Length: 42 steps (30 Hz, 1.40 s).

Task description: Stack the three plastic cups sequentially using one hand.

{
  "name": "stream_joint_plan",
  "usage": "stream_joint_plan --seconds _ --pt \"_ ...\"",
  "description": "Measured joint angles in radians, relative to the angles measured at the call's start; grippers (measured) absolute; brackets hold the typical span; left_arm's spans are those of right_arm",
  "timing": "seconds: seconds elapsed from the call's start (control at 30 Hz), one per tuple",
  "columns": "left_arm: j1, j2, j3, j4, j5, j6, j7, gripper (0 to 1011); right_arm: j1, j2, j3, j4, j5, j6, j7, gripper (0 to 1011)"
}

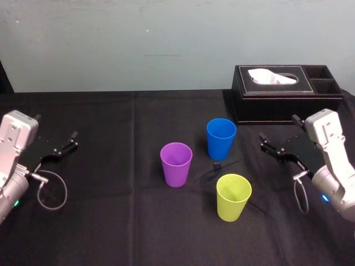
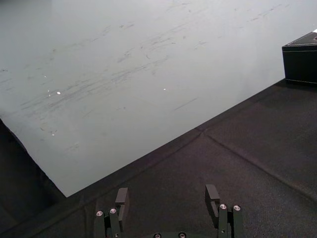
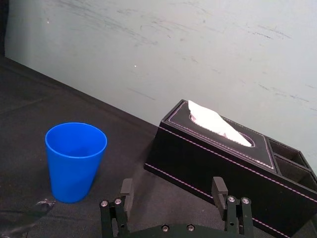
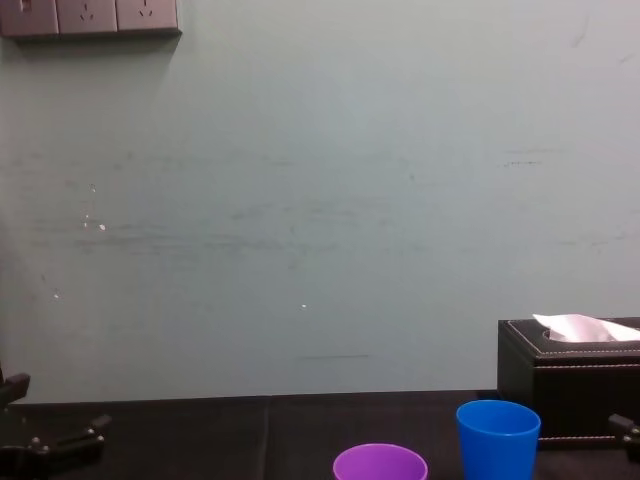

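Yellow-green cup point(image 1: 233, 197) stands nearest me, purple cup point(image 1: 176, 164) to its left, blue cup point(image 1: 221, 138) behind, all upright and apart on the black tablecloth point(image 1: 111, 221), none nested. I hold the left gripper point(image 1: 70, 141) well off and the right gripper point(image 3: 172, 189) near the tissue box point(image 1: 277, 100), jaws spread, empty. By my reckoning, every stacking step remains.
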Motion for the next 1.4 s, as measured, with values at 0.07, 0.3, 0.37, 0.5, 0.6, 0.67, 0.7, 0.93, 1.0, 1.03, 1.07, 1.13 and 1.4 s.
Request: stream_joint_plan --seconds 0.07,0.3,0.37,0.5,0.6,0.67,0.7,0.93,1.0,1.03,1.07,1.13,1.4 --pt "0.000 0.000 0.000 0.000 0.000 0.000 0.000 1010 0.000 0.000 0.000 0.000 0.000 0.000 0.000 1003" --pt "0.000 0.000 0.000 0.000 0.000 0.000 0.000 1010 0.000 0.000 0.000 0.000 0.000 0.000 0.000 1003" --pt "0.000 0.000 0.000 0.000 0.000 0.000 0.000 1010 0.000 0.000 0.000 0.000 0.000 0.000 0.000 1003" --pt "0.000 0.000 0.000 0.000 0.000 0.000 0.000 1010 -0.007 -0.005 0.005 -0.008 0.000 0.001 0.010 1003" --pt "0.000 0.000 0.000 0.000 0.000 0.000 0.000 1010 -0.017 -0.004 0.014 -0.021 0.010 0.002 0.029 1003" --pt "0.000 0.000 0.000 0.000 0.000 0.000 0.000 1010 -0.032 0.003 0.027 -0.036 0.026 0.003 0.049 1003" --pt "0.000 0.000 0.000 0.000 0.000 0.000 0.000 1010 -0.044 0.011 0.037 -0.050 0.037 0.003 0.062 1003" --pt "0.000 0.000 0.000 0.000 0.000 0.000 0.000 1010 -0.112 0.053 0.089 -0.122 0.085 -0.012 0.112 1003" --pt "0.000 0.000 0.000 0.000 0.000 0.000 0.000 1010 -0.137 0.069 0.111 -0.146 0.117 -0.012 0.140 1003" --pt "0.000 0.000 0.000 0.000 0.000 0.000 0.000 1010 -0.145 0.074 0.119 -0.153 0.129 -0.012 0.149 1003" --pt "0.000 0.000 0.000 0.000 0.000 0.000 0.000 1010 -0.153 0.080 0.126 -0.161 0.139 -0.011 0.158 1003" --pt "0.000 0.000 0.000 0.000 0.000 0.000 0.000 1010 -0.179 0.095 0.145 -0.182 0.165 -0.012 0.183 1003" --pt "0.000 0.000 0.000 0.000 0.000 0.000 0.000 1010 -0.261 0.150 0.194 -0.230 0.217 -0.043 0.276 1003"
